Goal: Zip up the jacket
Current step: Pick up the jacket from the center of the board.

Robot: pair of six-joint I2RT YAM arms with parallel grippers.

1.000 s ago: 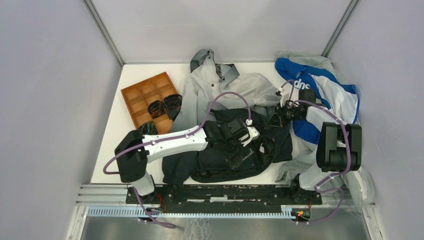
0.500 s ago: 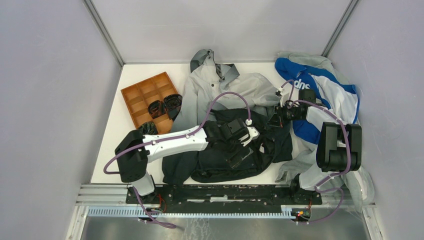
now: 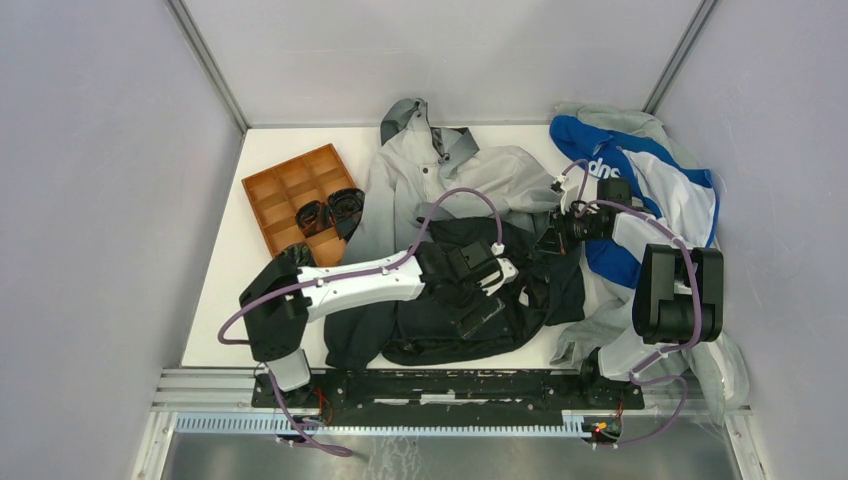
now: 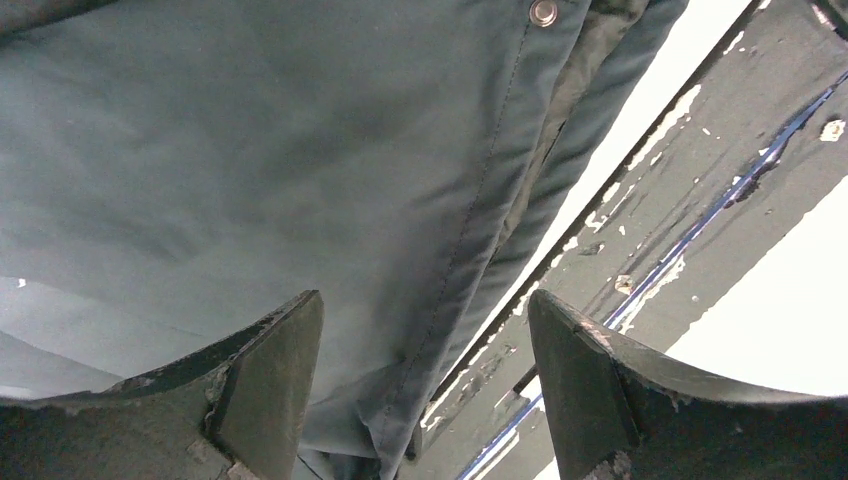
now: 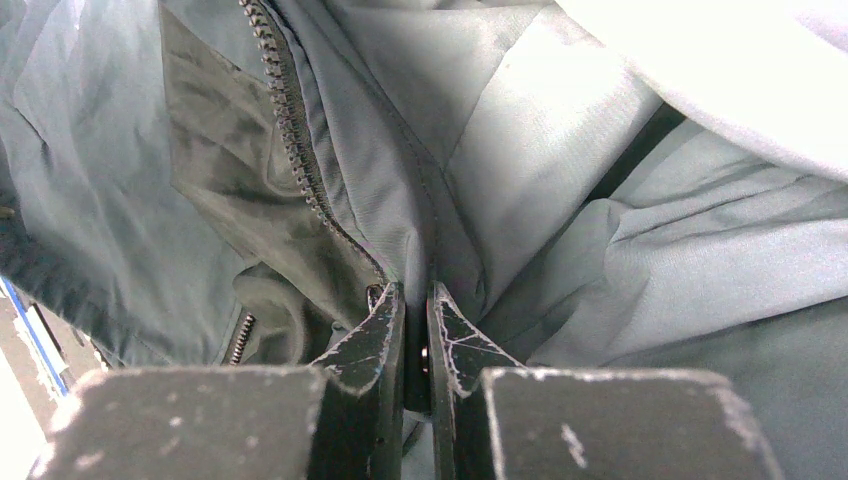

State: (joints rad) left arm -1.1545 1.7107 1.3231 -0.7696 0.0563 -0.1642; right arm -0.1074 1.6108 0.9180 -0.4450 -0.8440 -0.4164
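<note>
Left pincer (image 4: 422,300) edges in over the jacket (image 3: 450,185) hem
The jacket lies on the worktop (image 3: 225,300), hood far, dark hem near. The right pincer (image 5: 415,295) stays clenched on its fabric beside the open zipper (image 5: 290,140); the left pincer, released and slightly narrower than a second ago, has shifted over the near hem, probably lining up a grip before any zipping

Orange-brown divided tray (image 3: 283,193) on white table (image 3: 222,290), far left, set at an angle. Black curled pieces (image 3: 331,211) sit in its near-right compartments (kind unclear). Blue-and-white garment (image 3: 662,190) with white lettering heaped far right, light grey cloth (image 3: 622,117) behind it.
</note>
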